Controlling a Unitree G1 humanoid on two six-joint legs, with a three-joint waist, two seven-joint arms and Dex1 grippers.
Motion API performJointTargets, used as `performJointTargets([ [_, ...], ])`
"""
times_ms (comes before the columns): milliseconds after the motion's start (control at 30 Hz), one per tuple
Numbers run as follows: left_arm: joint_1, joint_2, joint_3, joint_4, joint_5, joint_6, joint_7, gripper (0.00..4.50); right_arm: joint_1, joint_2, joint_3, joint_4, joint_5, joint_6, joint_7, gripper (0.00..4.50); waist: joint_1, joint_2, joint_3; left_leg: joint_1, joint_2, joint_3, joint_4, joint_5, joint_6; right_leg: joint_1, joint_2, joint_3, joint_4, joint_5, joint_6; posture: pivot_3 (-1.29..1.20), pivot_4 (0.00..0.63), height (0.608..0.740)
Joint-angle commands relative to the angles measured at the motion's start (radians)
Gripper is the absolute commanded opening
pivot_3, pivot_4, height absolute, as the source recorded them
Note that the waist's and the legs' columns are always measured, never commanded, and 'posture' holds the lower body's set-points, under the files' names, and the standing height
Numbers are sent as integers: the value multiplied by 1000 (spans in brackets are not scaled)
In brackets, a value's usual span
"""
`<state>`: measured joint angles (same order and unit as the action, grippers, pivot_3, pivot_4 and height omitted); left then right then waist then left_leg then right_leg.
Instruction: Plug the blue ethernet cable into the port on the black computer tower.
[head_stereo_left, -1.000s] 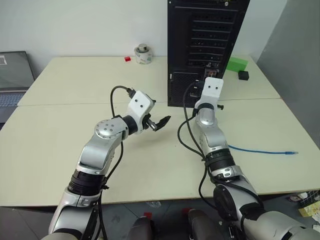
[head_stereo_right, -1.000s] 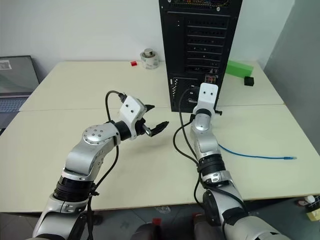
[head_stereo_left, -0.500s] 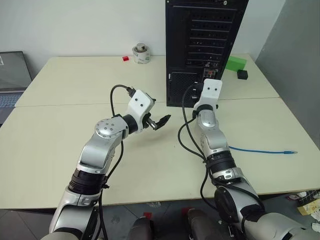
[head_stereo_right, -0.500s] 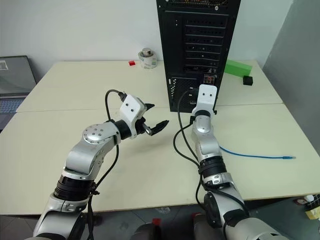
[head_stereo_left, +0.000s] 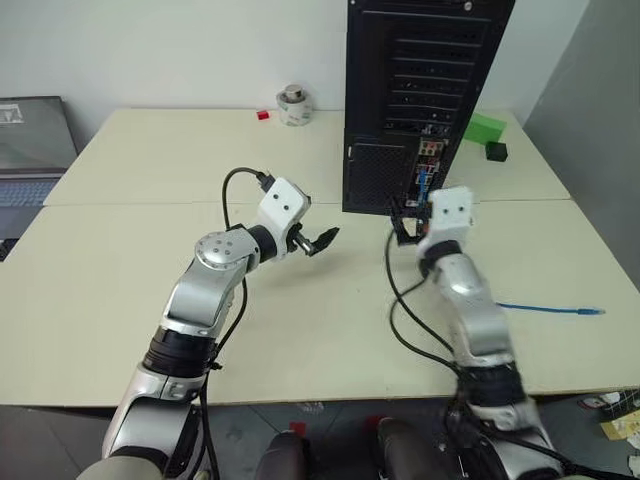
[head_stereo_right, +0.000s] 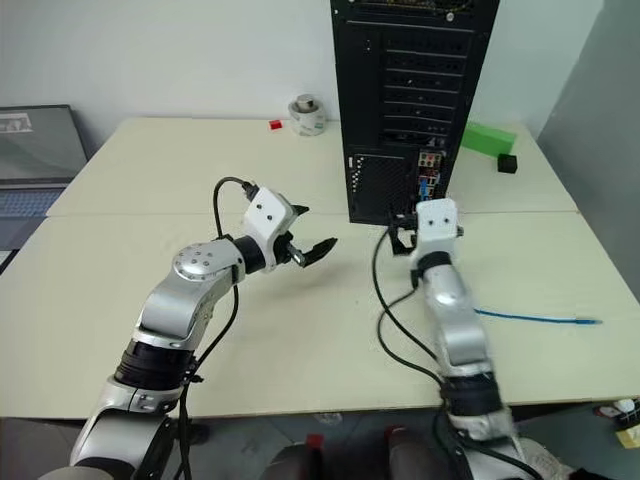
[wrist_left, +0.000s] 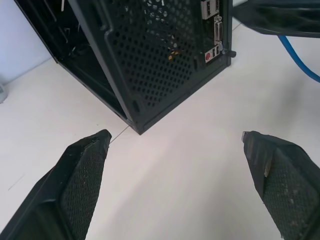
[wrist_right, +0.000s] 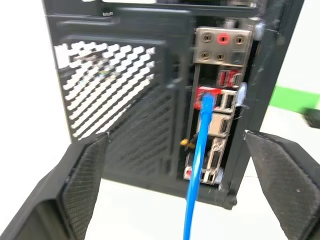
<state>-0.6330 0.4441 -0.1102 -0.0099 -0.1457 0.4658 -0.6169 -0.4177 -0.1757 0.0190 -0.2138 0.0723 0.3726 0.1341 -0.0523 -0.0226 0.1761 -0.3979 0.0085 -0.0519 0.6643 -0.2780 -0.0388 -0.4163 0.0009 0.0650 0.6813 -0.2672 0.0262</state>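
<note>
Two cream tables (head_stereo_left: 150, 300) stood pushed together, a thin seam running between the near one and the far one. A plain white wall (head_stereo_left: 180, 50) rose behind them, and a grey panel (head_stereo_left: 590, 90) closed the right side. On the far table sat a roll of tape (head_stereo_left: 294, 104), a small red piece (head_stereo_left: 262, 115) just beside it, a green block (head_stereo_left: 485, 127) and a small black box (head_stereo_left: 497, 151) near the right end. A laptop (head_stereo_left: 30, 140) lay at the left edge. Light was even and bright. Dark floor (head_stereo_left: 330, 440) showed below the near table edge
</note>
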Motion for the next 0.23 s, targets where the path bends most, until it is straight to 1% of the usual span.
performJointTargets([
  [33,-40,5,19,24,-7,-58,-30,4500,6,-117,-86,-161,115,97,144,4460,0,0,0,0,0,0,0,0,0,0,0,0,0,0,0,0,150,740],
  [133,-47,9,16,50,-11,-85,-55,4500,-8,-222,-155,-165,185,142,233,4460,0,0,0,1,1,0,0,0,0,1,4,0,0,0,0,0,150,740],
  [233,-51,16,25,73,-21,-103,-85,4500,-32,-319,-185,-135,230,175,323,4460,1,0,0,1,1,0,0,0,0,1,4,0,0,0,0,0,150,740],
])
